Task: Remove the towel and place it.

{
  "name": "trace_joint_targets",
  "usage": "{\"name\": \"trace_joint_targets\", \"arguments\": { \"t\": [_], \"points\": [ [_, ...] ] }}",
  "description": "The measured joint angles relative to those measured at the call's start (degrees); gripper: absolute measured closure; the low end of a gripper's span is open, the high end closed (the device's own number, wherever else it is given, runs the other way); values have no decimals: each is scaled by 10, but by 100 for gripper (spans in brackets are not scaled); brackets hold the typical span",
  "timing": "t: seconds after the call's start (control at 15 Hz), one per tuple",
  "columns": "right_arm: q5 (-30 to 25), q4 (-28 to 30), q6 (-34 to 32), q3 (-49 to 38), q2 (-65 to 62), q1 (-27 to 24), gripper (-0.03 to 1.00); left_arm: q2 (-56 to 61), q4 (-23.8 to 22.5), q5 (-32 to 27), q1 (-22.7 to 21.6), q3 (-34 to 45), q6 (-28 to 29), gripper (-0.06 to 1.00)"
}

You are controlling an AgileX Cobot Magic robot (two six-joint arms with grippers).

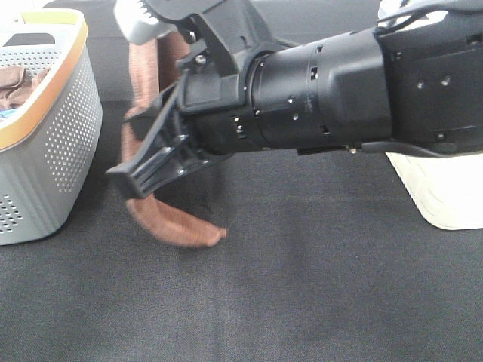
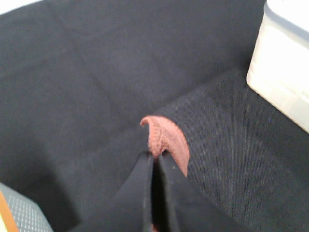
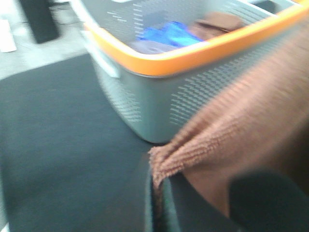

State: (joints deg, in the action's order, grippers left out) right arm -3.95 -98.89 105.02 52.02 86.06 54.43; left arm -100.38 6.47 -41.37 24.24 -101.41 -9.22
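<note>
The left gripper (image 2: 155,158) and the right gripper (image 3: 157,183) both pinch the rust-brown towel (image 1: 177,224) tight. It hangs beside the grey basket (image 1: 60,143), over the black mat (image 1: 302,286).

The towel (image 1: 177,222) hangs between the basket (image 1: 53,151), left, and the bin (image 1: 445,196), right.

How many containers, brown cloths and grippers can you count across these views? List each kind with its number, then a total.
Containers: 2, grey basket and white bin
Brown cloths: 2, the towel and the brown cloth in the basket
Grippers: 2, left gripper and right gripper
Total: 6
</note>
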Motion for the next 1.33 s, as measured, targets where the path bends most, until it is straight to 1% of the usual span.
{"name": "trace_joint_targets", "arguments": {
  "t": [0.07,0.13,0.2,0.27,0.4,0.47,0.53,0.6,0.67,0.73,0.8,0.87,0.93,1.07,1.13,1.33],
  "points": [
    [-28,34,-22,0,0,0,97,0,1,-10,0,0,0,94],
    [-70,150,-119,0,-1,-1,97,0,7,-33,2,0,2,94],
    [-92,251,-213,0,-2,-2,97,0,13,-51,5,0,2,94],
    [-101,366,-331,1,-5,-2,97,0,17,-66,5,0,3,94],
    [-100,633,-615,2,-5,-2,97,0,17,-72,5,0,4,94],
    [-103,754,-741,4,-6,-3,97,0,14,-68,5,0,4,94],
    [-136,921,-931,22,-6,-17,97,0,-3,-61,5,0,9,94],
    [-165,1022,-1055,36,-6,-35,97,0,-19,-51,3,0,20,94],
    [-165,1022,-1055,36,-6,-35,97,0,-19,-51,3,0,20,94],
    [-196,1099,-1145,54,-6,-57,97,0,-44,-45,3,0,38,94],
    [-215,1165,-1209,75,-6,-85,97,0,-70,-37,3,0,60,94],
    [-219,1204,-1235,96,-6,-115,97,0,-95,-33,3,0,83,94],
    [-218,1225,-1243,122,-6,-142,97,-4,-117,-22,3,0,100,94],
    [-200,1238,-1240,176,3,-202,97,-23,-151,19,3,0,127,94],
    [-175,1238,-1223,222,29,-239,97,-40,-179,67,5,0,143,94],
    [-126,1238,-1177,304,103,-293,97,-70,-273,193,3,0,185,94]
  ]
}}
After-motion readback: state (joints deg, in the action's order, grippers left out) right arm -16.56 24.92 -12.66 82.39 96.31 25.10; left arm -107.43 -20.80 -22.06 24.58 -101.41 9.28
